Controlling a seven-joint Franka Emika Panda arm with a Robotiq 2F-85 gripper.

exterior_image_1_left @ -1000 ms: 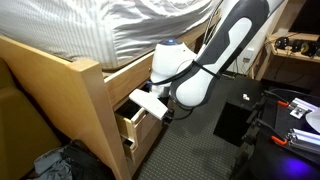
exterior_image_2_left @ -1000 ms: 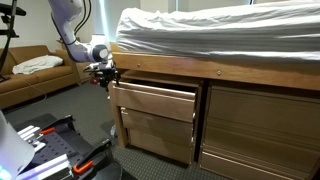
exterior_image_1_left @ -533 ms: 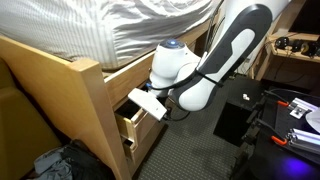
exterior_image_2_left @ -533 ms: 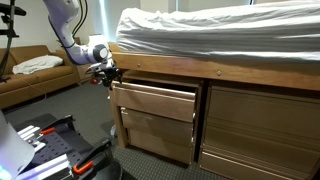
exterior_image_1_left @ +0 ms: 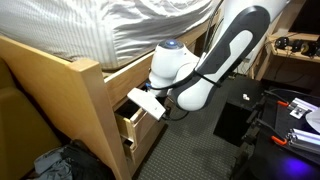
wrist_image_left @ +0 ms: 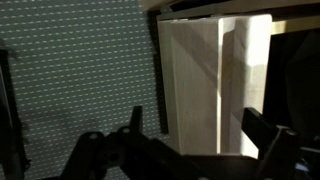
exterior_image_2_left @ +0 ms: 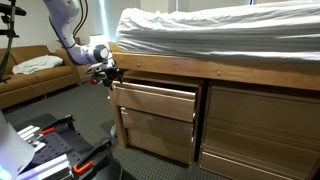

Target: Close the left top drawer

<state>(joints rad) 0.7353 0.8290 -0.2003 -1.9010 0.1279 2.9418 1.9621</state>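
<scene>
The left top drawer (exterior_image_2_left: 155,101) is a light-wood drawer under the bed, pulled partly out. In an exterior view its pale side wall and dark inside show (exterior_image_1_left: 131,122). My gripper (exterior_image_2_left: 108,73) is at the drawer's left front corner, also seen in an exterior view (exterior_image_1_left: 150,103). In the wrist view the pale drawer panel (wrist_image_left: 200,80) fills the space ahead, and my gripper (wrist_image_left: 200,132) is open with one dark finger on each side of it. I cannot tell whether the fingers touch the wood.
A lower drawer (exterior_image_2_left: 155,135) sits below, also slightly out. A wide wooden panel (exterior_image_2_left: 262,125) is to its right. The bed rail (exterior_image_2_left: 210,70) and white mattress (exterior_image_2_left: 220,35) are above. A brown sofa (exterior_image_2_left: 30,80) and dark gear (exterior_image_1_left: 285,120) stand on the grey carpet.
The arm has shifted slightly over the last second and is still moving slowly. The drawer looks equally far out.
</scene>
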